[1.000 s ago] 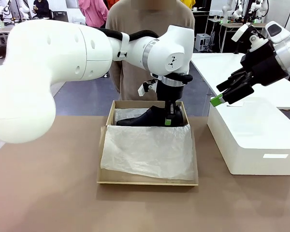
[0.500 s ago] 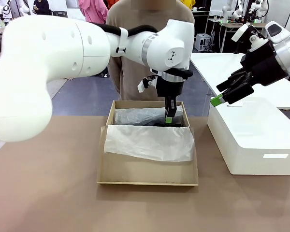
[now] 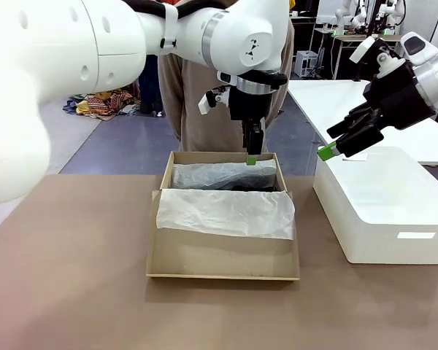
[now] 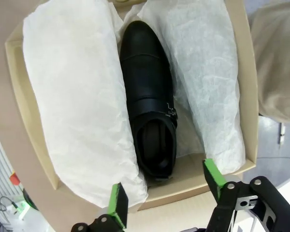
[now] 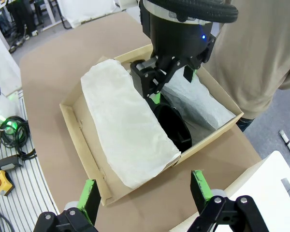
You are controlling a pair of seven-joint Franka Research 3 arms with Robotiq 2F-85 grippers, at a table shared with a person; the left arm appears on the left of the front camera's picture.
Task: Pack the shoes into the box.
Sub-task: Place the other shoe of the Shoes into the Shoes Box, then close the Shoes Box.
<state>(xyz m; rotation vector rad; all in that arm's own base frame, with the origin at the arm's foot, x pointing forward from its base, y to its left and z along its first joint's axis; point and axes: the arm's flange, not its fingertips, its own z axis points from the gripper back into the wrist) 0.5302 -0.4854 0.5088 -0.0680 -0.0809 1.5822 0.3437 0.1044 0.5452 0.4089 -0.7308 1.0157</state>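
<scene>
Left arm: the left gripper (image 3: pixel 251 156) hung above the far end of the box (image 3: pixel 223 275). In the left wrist view its jaws stood wide apart with nothing between them, and both green pads (image 4: pixel 117 209) were clear of any contact.

Directly beneath that gripper (image 4: pixel 164 193), one black shoe (image 4: pixel 150 111) lay inside the box (image 4: pixel 249 96), sole down. Its heel opening was the end nearer the fingertips and its pointed toe was directed away from them. The strap and small silver buckle (image 4: pixel 171 114) crossed the shoe on one side. White tissue paper (image 4: pixel 72 96) rose in folds on both flanks of the shoe. No second shoe could be made out.

In the front view the shoe (image 3: pixel 226 177) appeared as a dark shape at the far end of the box, just below the gripper, and tissue paper (image 3: pixel 226 211) covered the near part. A person (image 3: pixel 197 102) in a beige top stood immediately behind the gripper, at the far side of the brown table (image 3: pixel 73 277).

Right arm: the right gripper (image 3: pixel 334 149) was held in the air, well apart from the box and over the near-left corner of a white rectangular block (image 3: pixel 387 211). In the right wrist view its jaws (image 5: pixel 145 191) were spread wide and empty. The box (image 5: pixel 82 140) lay ahead of the fingers, with the shoe (image 5: pixel 174 125) between the tissue folds (image 5: pixel 125 125).
</scene>
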